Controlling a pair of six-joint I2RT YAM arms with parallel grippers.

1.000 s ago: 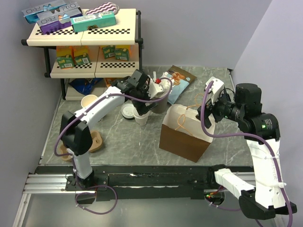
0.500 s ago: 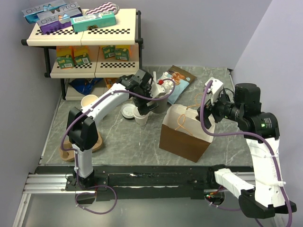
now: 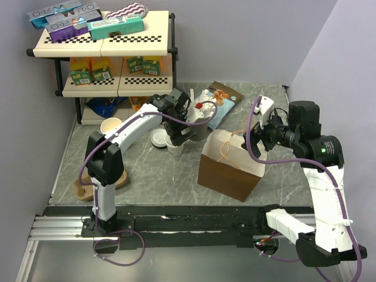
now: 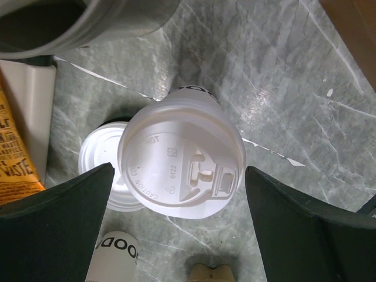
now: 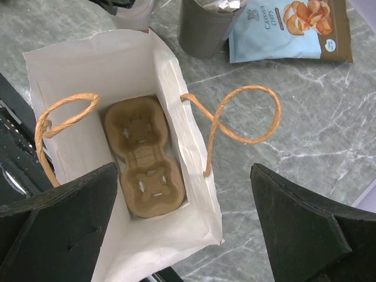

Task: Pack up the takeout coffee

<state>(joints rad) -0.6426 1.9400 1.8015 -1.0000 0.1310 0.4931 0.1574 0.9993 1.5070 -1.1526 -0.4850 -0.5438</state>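
STEP: your grasp approach | CUP: small off-white paper cup with white sip lid (image 4: 182, 161) stands between the wide-open jaws of your left gripper (image 4: 179, 170), ungripped; right gripper (image 5: 182, 223) open over brown paper bag (image 3: 226, 173) | NEXT: close below lid; lift upright

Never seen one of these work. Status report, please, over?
Left gripper open, straddling takeout coffee, not gripping. Right gripper open over open paper bag, cup carrier inside. Loose lid close beside cup.

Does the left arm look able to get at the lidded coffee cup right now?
Probably yes. The open left pincer hangs directly over the takeout coffee, straddling it with nothing between. The loose lids sit close on one side and might get nudged.
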